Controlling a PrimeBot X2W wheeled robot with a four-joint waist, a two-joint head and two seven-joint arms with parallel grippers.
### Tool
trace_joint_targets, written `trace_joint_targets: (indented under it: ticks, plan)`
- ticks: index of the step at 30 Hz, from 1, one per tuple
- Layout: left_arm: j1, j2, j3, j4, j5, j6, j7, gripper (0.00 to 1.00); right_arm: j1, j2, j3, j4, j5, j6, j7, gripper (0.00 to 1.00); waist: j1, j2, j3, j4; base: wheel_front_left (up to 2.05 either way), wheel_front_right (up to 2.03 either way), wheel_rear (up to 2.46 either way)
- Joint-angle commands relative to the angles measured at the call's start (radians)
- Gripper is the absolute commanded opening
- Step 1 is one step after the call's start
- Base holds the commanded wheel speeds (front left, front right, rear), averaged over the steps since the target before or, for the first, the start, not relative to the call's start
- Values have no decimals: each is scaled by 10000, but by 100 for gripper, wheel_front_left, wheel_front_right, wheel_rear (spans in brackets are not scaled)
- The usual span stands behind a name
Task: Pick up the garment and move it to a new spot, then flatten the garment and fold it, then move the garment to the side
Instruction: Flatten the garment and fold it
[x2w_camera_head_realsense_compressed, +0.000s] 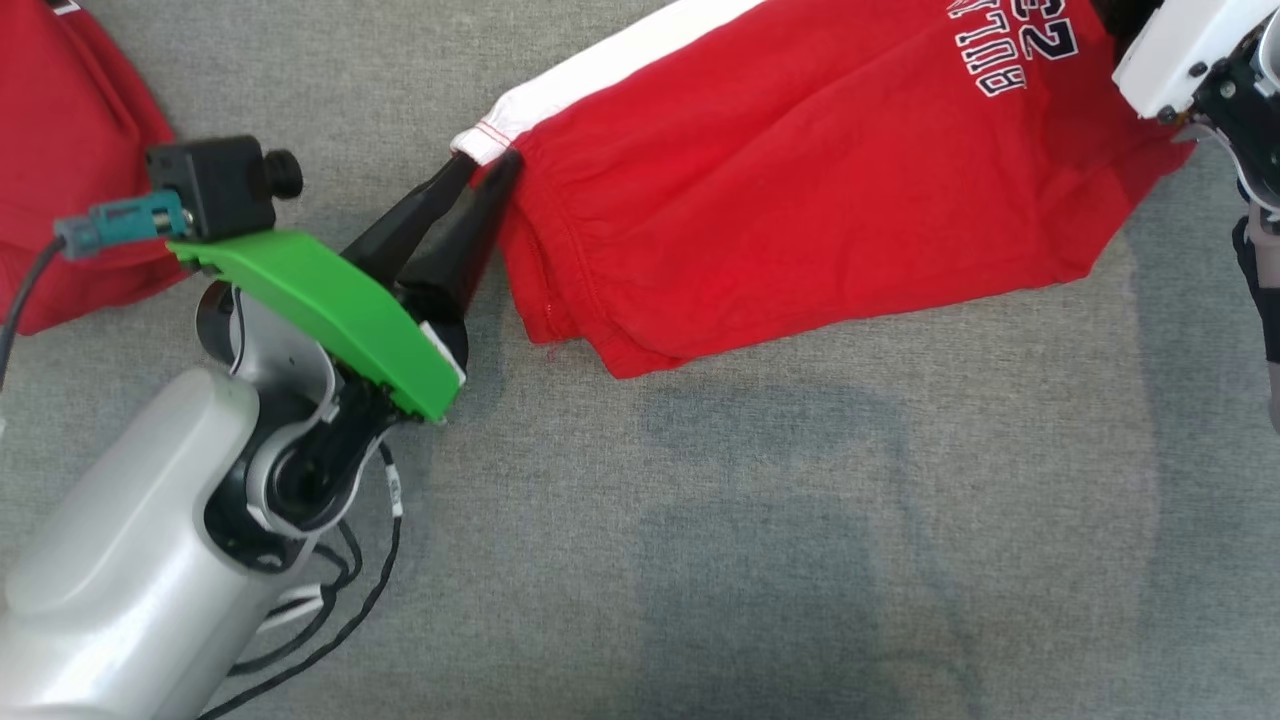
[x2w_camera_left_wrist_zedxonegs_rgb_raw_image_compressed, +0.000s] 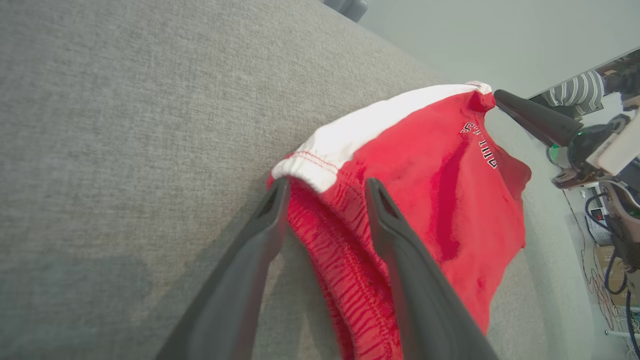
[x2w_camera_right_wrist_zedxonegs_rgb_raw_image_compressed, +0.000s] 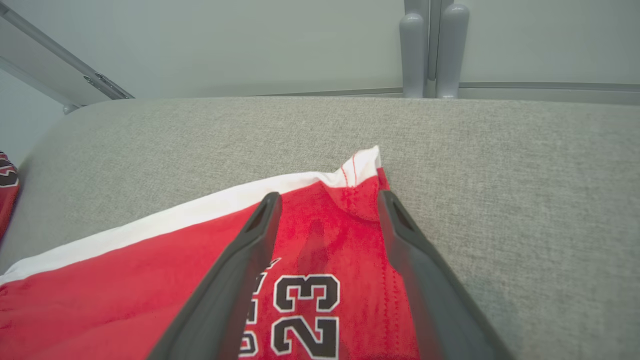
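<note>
Red garment (x2w_camera_head_realsense_compressed: 800, 190), white band, number 23; left gripper (x2w_camera_left_wrist_zedxonegs_rgb_raw_image_compressed: 327, 184), right gripper (x2w_camera_right_wrist_zedxonegs_rgb_raw_image_compressed: 328, 196) both wide

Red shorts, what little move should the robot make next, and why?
Probably pull the left end effector and right end effector back off the red shorts. Both stand open at opposite ends, gripping nothing, and the shorts lie on the grey surface.

The red knit garment (x2w_camera_head_realsense_compressed: 800, 200), with a white band along one edge and dark, white-outlined "23" and lettering, lies spread out with rumpled folds. Its gathered, white-hemmed corner sits between the parted fingers of the left gripper (x2w_camera_head_realsense_compressed: 488, 165). Its opposite white-tipped corner lies just ahead of the right gripper (x2w_camera_right_wrist_zedxonegs_rgb_raw_image_compressed: 328, 197), with the number between that gripper's fingers.
</note>
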Motion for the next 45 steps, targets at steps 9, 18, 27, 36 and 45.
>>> trace_joint_targets:
  ticks: [9,18,27,36,45]
  plan:
    - [863,1395,-377,-1325,2327,782,-1128,100,1413,-872,268,-990,355,4,1238,100,-1,75,-1124,-256,0,0,0]
    - [1977,1742,-338,-1611,3507,1356,-2891,100,2275,-1256,170,-1115,-652,4,1706,100,-1,75,-1294,202,0,0,0]
    - [2319,987,-357,-946,3877,1103,-3692,100,2085,-1396,-477,-139,-1499,4,1867,100,-1,75,-819,1143,0,0,0]
    - [2604,541,-71,-151,3855,834,-3857,100,2539,-331,-989,356,-569,21,3200,100,-1,75,-1137,1567,0,0,0]
    - [2881,230,62,383,3811,577,-3913,100,2948,-62,-1682,-245,2,4,3874,0,-1,75,-1555,1535,0,0,0]
